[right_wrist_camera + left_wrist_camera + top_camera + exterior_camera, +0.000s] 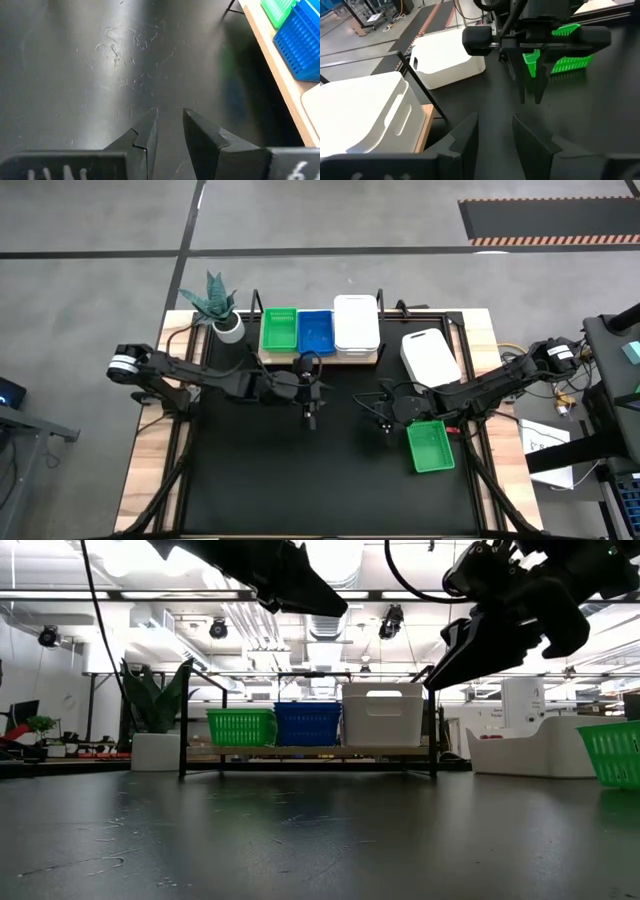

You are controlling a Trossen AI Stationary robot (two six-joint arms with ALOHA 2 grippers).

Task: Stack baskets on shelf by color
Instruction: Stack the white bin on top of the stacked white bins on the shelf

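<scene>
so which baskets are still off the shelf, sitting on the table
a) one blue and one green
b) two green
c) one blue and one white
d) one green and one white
d: off the shelf lie a green basket by the right pincer and a white basket near the table's right edge.

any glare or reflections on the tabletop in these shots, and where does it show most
Low view: the black table is glossy, mirroring the bright ceiling lights as pale streaks beneath the shelf. Right wrist view: a broad sheen across the tabletop picks out fine scratches, with faint green and blue tints near the baskets. High view: the surface reads flat and matte.
</scene>
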